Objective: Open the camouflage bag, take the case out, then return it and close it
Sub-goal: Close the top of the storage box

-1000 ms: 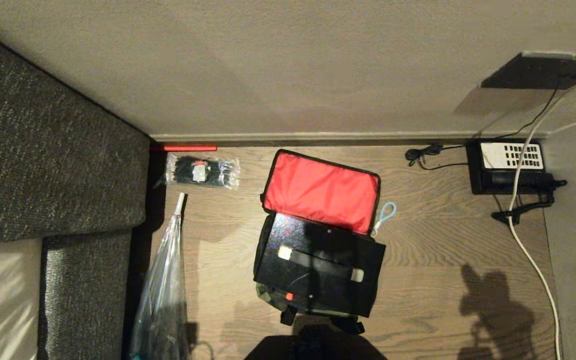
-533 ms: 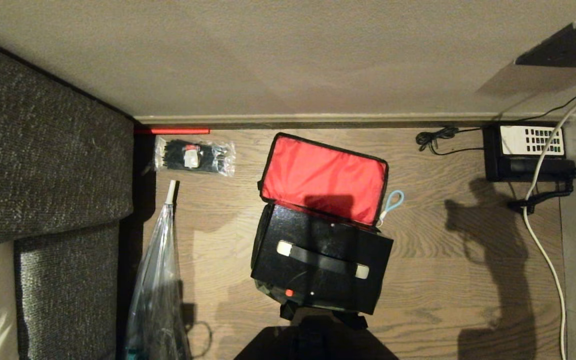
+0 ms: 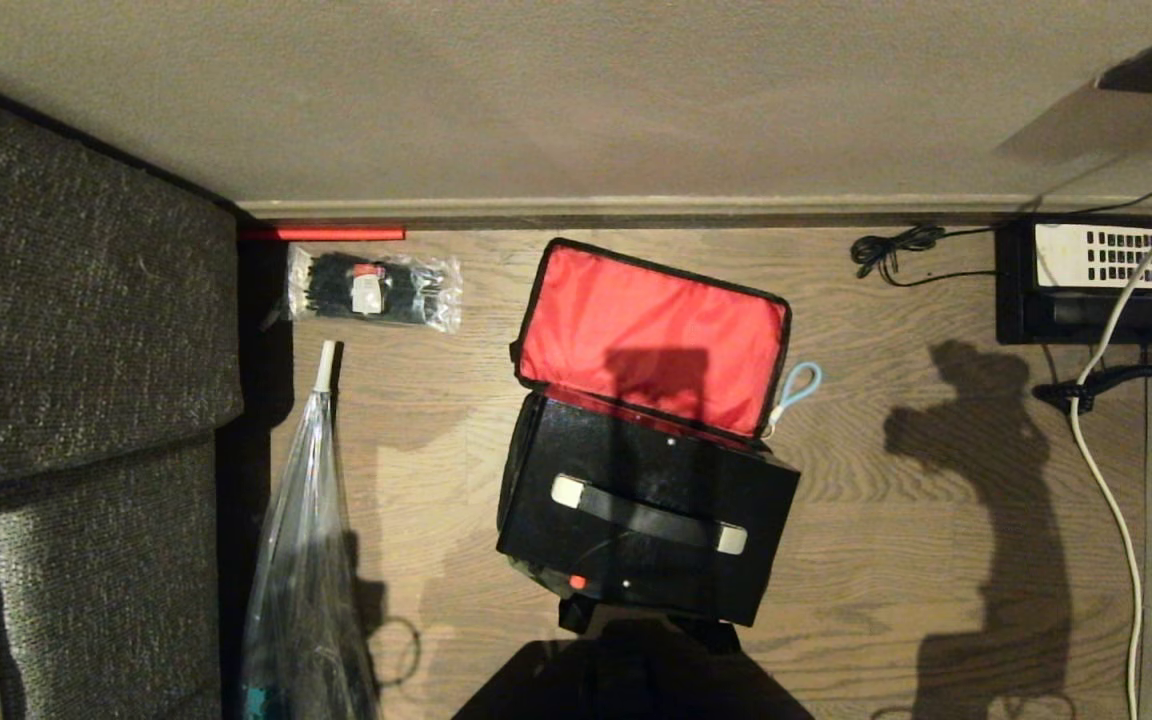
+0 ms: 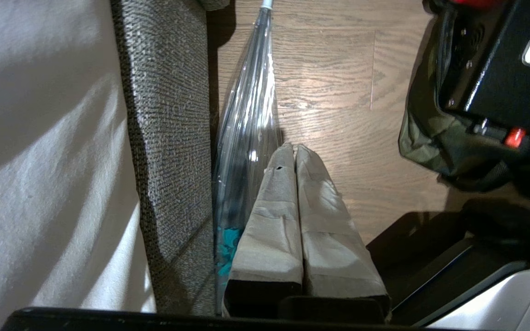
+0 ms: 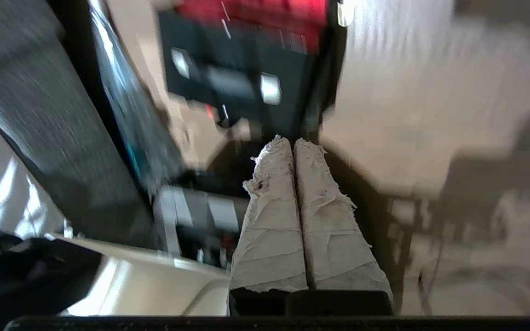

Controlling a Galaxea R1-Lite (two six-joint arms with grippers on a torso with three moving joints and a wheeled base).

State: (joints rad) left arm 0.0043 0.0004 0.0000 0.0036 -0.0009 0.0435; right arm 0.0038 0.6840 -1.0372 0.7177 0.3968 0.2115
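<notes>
Sofa [image 3: 76,330] lining the left edge | clear plastic bag [image 3: 306,560] lying beside it | case [image 3: 646,520] sitting atop the open camouflage bag [image 3: 651,335] on the floor | left gripper [image 4: 295,149] hanging, fingers pressed together | right gripper [image 5: 292,142] hovering, fingers pressed together, holding nothing
</notes>
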